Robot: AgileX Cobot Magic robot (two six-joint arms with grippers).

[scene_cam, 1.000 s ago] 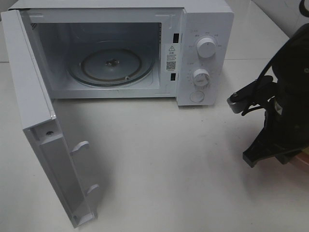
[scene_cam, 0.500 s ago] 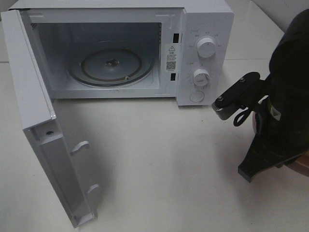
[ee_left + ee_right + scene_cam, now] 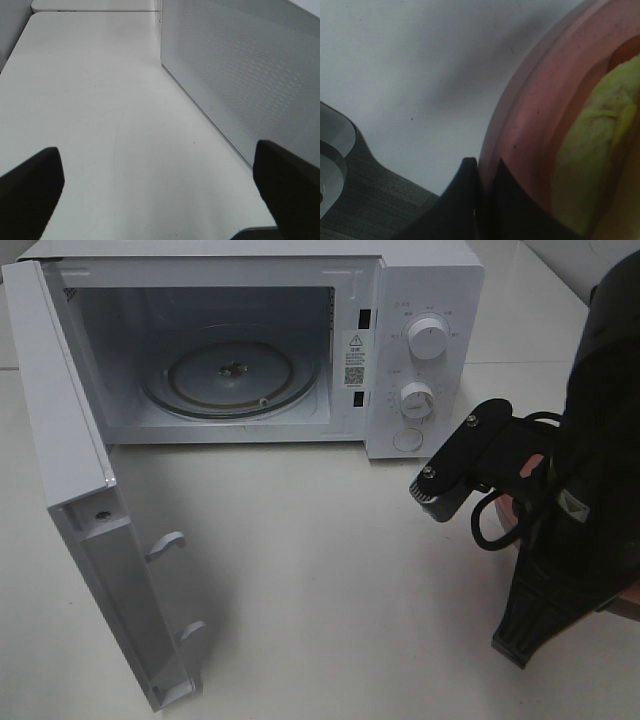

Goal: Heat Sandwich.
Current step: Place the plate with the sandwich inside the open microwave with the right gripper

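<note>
Black arm (image 3: 590,440), looped cable (image 3: 474,528) (silver screws (image 3: 428,471))

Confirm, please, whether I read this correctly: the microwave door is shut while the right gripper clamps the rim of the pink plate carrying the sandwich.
Not quite: the microwave door stands wide open, as the exterior high view shows. The rest holds: the right gripper clamps the rim of the pink plate carrying the sandwich.

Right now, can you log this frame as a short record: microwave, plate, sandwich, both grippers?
microwave: door open, glass turntable bare
right gripper: shut on the pink plate rim
sandwich: on the plate, outside the microwave
left gripper: open, holding nothing, above the table
</note>
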